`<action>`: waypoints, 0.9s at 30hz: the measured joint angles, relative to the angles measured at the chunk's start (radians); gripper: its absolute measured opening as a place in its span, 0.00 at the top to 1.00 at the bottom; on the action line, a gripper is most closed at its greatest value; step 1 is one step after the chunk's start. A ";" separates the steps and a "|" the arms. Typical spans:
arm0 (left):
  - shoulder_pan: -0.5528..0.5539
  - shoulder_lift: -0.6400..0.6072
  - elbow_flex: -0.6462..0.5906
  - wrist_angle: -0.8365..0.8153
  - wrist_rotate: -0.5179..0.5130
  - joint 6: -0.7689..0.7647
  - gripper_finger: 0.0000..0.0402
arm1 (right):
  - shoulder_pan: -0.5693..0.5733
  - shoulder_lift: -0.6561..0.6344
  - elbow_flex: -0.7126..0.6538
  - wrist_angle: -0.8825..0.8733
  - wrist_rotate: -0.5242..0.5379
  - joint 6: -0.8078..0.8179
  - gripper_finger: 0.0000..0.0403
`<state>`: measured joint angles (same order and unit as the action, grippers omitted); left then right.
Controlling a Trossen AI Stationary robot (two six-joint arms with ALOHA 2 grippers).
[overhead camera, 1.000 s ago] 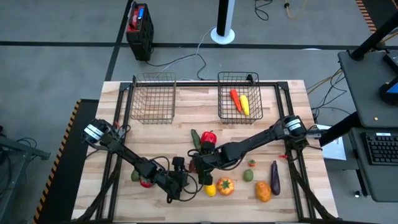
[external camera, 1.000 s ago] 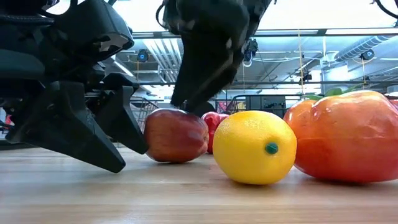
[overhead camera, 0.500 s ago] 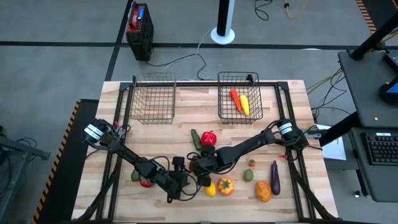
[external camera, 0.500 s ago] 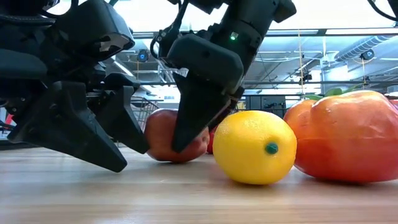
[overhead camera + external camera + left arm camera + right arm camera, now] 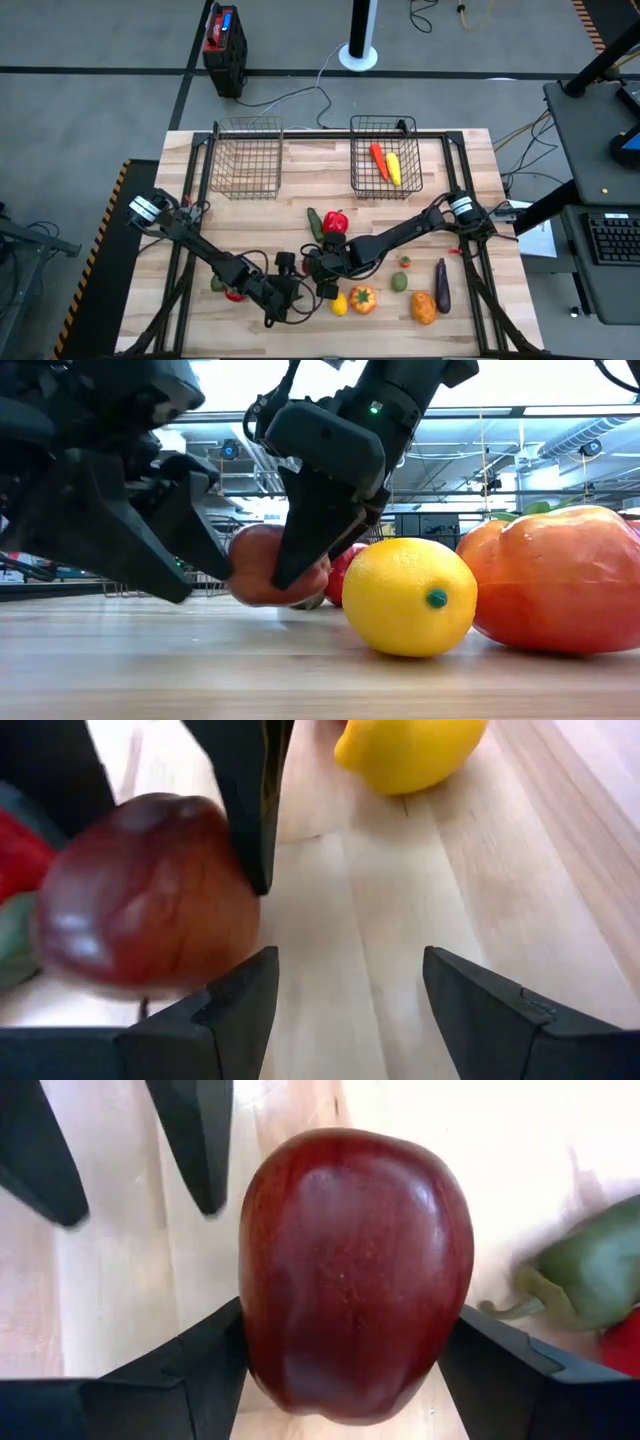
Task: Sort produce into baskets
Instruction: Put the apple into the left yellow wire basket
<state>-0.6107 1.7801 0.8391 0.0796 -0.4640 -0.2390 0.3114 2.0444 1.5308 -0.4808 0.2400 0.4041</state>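
Fingers (image 5: 215,1355) of the right gripper (image 5: 340,1370) pinch the dark red apple (image 5: 355,1270) on both sides, and the apple (image 5: 268,565) looks raised just off the table (image 5: 200,670). Beside the apple, the left gripper (image 5: 345,995) stands spread and empty. A yellow lemon (image 5: 410,597) lies just beside the apple. The two wire baskets (image 5: 245,157) sit well apart from it, one holding a carrot (image 5: 378,157).
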 joint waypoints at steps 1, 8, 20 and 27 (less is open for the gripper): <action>-0.004 -0.015 0.000 -0.022 -0.006 0.000 0.42 | 0.001 -0.004 0.000 -0.002 0.013 -0.003 0.32; -0.052 -0.141 -0.023 -0.091 -0.120 0.018 0.42 | 0.023 -0.023 -0.003 0.000 0.085 -0.010 0.30; -0.120 -0.472 -0.205 0.001 -0.209 0.037 0.42 | 0.067 -0.037 -0.020 0.232 0.186 -0.088 0.30; -0.229 -0.651 -0.297 0.308 -0.208 0.210 0.42 | 0.118 -0.037 -0.127 0.598 0.267 -0.201 0.30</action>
<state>-0.8393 1.1294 0.5417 0.3877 -0.6724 -0.0291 0.4294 2.0070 1.4036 0.1172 0.5070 0.2032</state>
